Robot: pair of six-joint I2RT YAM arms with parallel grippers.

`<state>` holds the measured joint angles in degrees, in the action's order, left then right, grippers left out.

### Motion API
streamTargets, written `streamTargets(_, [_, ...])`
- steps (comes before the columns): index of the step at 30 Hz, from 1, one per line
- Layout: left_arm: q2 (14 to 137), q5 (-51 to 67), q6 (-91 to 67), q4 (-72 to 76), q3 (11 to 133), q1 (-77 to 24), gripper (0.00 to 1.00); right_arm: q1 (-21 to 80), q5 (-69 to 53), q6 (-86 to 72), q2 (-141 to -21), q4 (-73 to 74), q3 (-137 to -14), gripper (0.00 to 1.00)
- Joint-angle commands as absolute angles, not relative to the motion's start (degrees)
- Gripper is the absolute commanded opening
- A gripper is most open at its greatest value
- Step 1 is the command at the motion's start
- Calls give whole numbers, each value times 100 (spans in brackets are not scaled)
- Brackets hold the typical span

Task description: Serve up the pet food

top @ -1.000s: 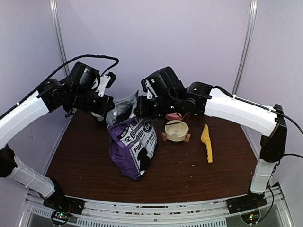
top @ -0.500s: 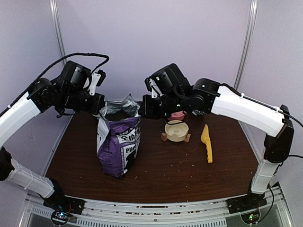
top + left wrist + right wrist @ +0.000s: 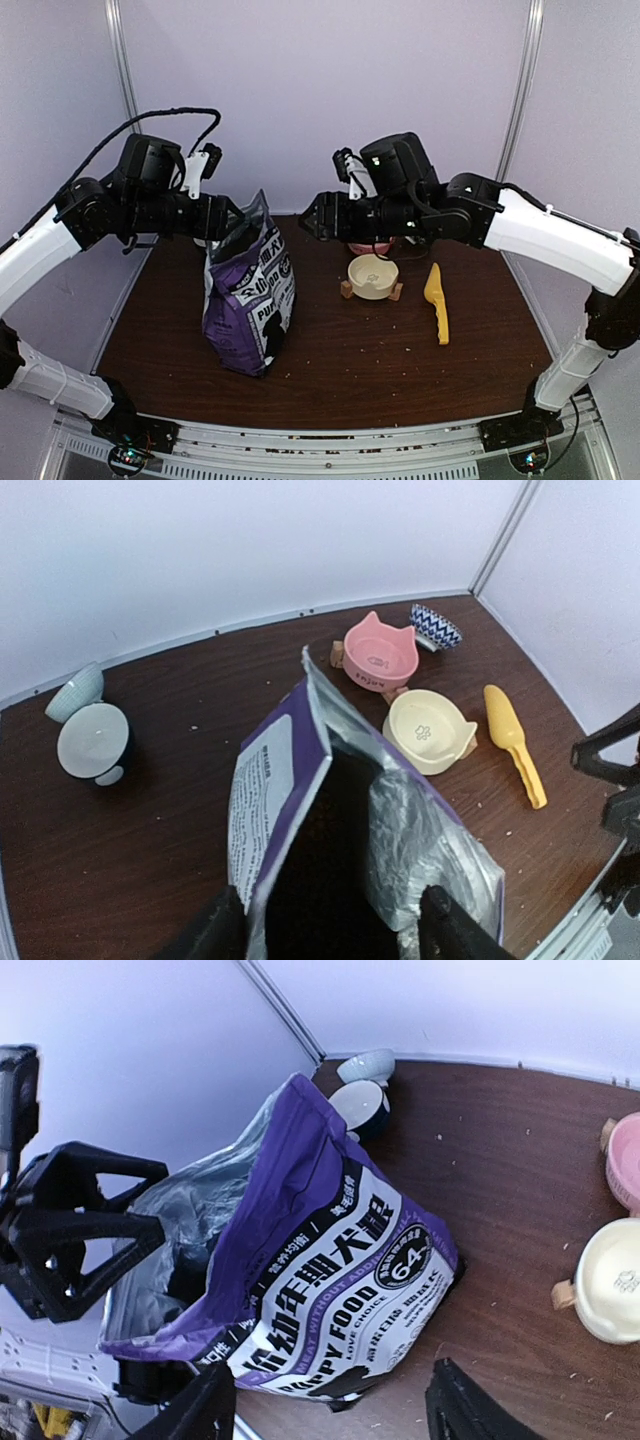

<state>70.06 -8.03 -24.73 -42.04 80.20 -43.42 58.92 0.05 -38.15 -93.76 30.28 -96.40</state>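
The pet food bag [image 3: 248, 295] stands upright on the dark wood-grain table [image 3: 400, 370], at 9 o'clock of the table's middle from above, its mouth gaping. It's glossy purple film, crinkled, with bold white and black print on the front and a white label [image 3: 262, 800] down one side. Inside is wrinkled silver foil lining [image 3: 420, 840]. Down the throat it's dark, and single pellets can't be made out.

The left gripper [image 3: 232, 214] hovers at the bag's top edge from 9 o'clock, black jaws spread wide with nothing pinched. Whether a tip brushes the film, I can't tell. The right gripper [image 3: 306, 216] sits at 3 o'clock of the mouth, clear of the bag, jaws likewise parted and empty.

At 3 o'clock of the bag there's a smooth cream bowl [image 3: 373, 275]. A pink bowl [image 3: 378, 660] with cat ears sits at its 12 o'clock. A yellow plastic scoop [image 3: 437, 300] lies flat at its 3 o'clock.
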Motion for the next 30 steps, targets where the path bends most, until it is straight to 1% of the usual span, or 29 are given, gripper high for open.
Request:
streamTargets(1, [6812,-868,-2548,-3757,8042,-4290,76,5837,351,-3497,-8726,2653,-9255,73])
streamTargets(3, [6668,-959,-2488,-3674,7994,-4289,83,5814,558,-3343,-8421,2719,-9051,81])
streamTargets(6, [6490,-1141,-2457,-3631,7972,-4296,88,5722,962,-3157,-7866,3006,-8622,90])
streamTargets(10, [6208,-1227,-2511,-3566,7900,-4169,96,5308,1313,-3144,-7089,3452,-7685,97])
streamTargets(15, [5736,-437,-2678,-3257,7402,-3465,98,4092,967,-3595,-6421,3684,-6178,96])
streamTargets(17, [5617,-179,-2698,-3214,7255,-3255,98,3815,938,-3697,-6260,3642,-5632,95])
streamTargets(23, [5556,-45,-2717,-3256,7022,-3162,98,3486,976,-3944,-6264,3321,-4398,92])
streamTargets(30, [5441,355,-2796,-3028,6699,-3150,98,3368,1107,-4087,-7117,2764,-3870,89])
